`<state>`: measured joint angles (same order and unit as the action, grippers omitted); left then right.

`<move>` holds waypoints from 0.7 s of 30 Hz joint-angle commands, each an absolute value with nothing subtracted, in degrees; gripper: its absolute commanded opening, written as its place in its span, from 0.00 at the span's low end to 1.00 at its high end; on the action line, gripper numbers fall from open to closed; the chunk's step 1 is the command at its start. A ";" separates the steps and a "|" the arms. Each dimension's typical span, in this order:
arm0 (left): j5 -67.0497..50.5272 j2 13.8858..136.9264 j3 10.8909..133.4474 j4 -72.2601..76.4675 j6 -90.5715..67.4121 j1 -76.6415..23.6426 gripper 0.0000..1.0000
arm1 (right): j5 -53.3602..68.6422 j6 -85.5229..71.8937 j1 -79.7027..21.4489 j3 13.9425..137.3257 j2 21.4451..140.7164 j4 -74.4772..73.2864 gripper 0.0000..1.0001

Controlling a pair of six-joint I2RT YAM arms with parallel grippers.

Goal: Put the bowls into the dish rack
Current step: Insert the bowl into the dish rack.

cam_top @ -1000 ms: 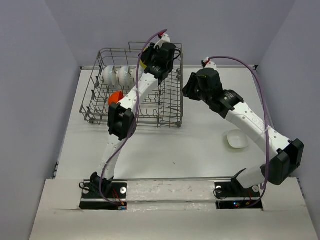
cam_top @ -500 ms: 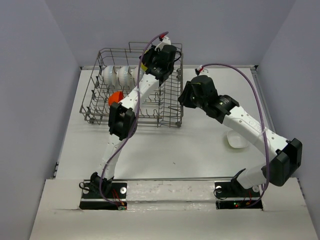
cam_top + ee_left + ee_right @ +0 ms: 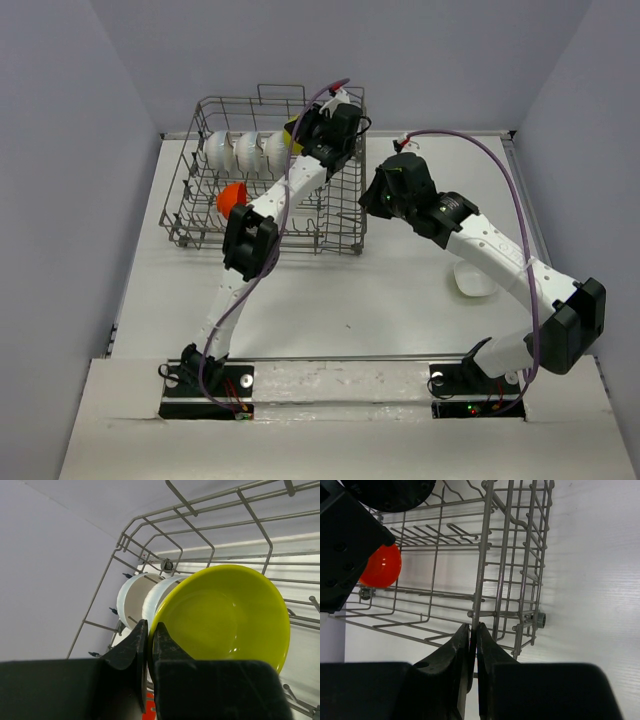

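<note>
The grey wire dish rack [image 3: 200, 215] stands at the far left of the table. A row of white bowls [image 3: 245, 150] stands on edge along its far side, and an orange bowl [image 3: 232, 197] lies inside it. My left gripper [image 3: 305, 135] is shut on the rim of a yellow-green bowl [image 3: 225, 615] and holds it on edge inside the rack beside the white bowls [image 3: 132, 592]. My right gripper [image 3: 372, 200] is shut on the top rail of the dish rack's [image 3: 485, 545] right side; the orange bowl [image 3: 382, 567] shows beyond it. Another white bowl [image 3: 473, 278] sits on the table at the right.
The left arm's elbow [image 3: 248, 245] hangs over the rack's near edge. The right arm reaches across the table above the loose white bowl. Walls close the table in at the left, right and back.
My right gripper has moved left and down to the rack's right side and now pinches its wire. My left gripper has moved down with the yellow-green bowl.
</note>
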<state>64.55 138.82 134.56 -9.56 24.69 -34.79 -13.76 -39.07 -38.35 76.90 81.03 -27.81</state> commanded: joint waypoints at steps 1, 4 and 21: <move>69.43 138.34 133.95 -3.26 29.34 -35.42 0.00 | -14.50 -37.35 -38.76 76.82 79.28 -25.40 0.07; 71.27 138.52 133.33 -0.45 32.16 -35.68 0.00 | -14.50 -37.44 -38.76 76.82 79.28 -25.40 0.07; 77.26 143.08 132.63 22.32 56.86 -37.00 0.00 | -14.77 -36.91 -38.76 77.25 79.10 -25.93 0.05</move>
<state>74.74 143.46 132.73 15.40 52.23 -36.67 -13.85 -39.24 -38.35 76.90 81.03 -27.83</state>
